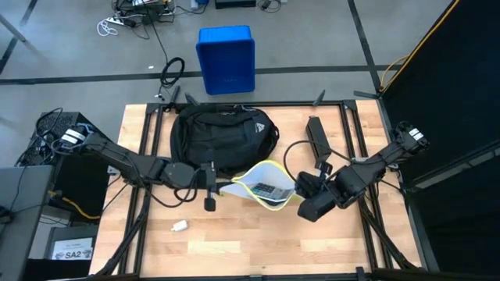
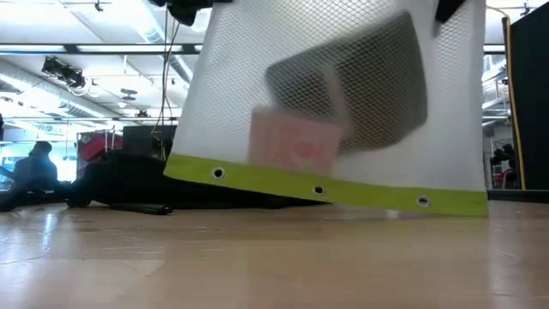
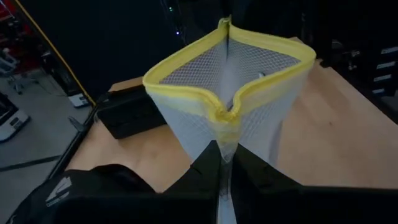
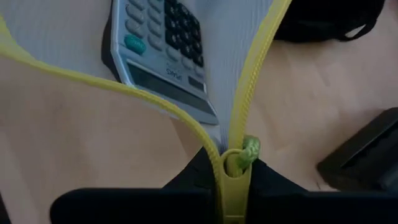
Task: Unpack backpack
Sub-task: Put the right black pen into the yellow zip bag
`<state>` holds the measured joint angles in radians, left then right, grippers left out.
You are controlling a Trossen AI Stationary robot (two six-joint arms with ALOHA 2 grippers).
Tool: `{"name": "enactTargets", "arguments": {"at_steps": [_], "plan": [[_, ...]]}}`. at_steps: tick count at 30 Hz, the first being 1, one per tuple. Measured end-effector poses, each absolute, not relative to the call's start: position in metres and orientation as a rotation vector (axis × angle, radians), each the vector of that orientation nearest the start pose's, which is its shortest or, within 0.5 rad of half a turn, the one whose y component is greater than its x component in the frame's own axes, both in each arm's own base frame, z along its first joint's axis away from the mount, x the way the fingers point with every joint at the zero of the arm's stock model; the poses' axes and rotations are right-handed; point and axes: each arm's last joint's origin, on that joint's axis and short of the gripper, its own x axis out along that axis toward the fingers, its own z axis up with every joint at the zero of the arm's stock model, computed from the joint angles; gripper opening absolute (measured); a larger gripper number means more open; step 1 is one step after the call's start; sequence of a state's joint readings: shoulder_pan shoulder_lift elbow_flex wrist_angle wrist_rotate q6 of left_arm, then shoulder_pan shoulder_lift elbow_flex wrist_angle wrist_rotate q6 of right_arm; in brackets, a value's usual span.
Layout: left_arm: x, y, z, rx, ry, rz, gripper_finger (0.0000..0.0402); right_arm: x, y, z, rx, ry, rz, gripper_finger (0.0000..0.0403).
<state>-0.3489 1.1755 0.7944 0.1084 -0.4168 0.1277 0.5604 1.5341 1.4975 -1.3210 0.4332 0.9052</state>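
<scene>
Overhead looks straight down; low camera sits close; 2 wrist cameras share the mesh pouch (image 1: 262, 190).

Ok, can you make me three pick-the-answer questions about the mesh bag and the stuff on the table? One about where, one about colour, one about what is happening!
1. Where is the backpack?
A. On the table, behind the mesh pouch
B. Inside the blue bin
C. On the floor

2. What colour is the pouch's edge?
A. Red
B. Yellow-green
C. Black

3. How is the pouch held?
A. It lies alone
B. Only one pincer grips it
C. The left pincer and the right pincer each grip an end

Answers:
1 A, the high view shows the black backpack on the wood beyond the pouch.
2 B, the zip band shows yellow-green in every view.
3 C, each wrist view shows its fingers shut on the pouch, with a calculator inside.
</scene>
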Motion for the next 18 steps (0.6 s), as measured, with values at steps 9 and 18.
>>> {"name": "enactTargets", "arguments": {"at_steps": [9, 18], "plan": [[0.251, -0.075, 0.288, 0.228, 0.228, 0.045, 0.0, 0.233, 0.139, 0.322, 0.205, 1.147, -0.482, 0.0], [0.264, -0.077, 0.258, 0.21, 0.387, 0.028, 0.0, 0.236, 0.136, 0.302, 0.141, 1.09, -0.545, 0.0]]}}
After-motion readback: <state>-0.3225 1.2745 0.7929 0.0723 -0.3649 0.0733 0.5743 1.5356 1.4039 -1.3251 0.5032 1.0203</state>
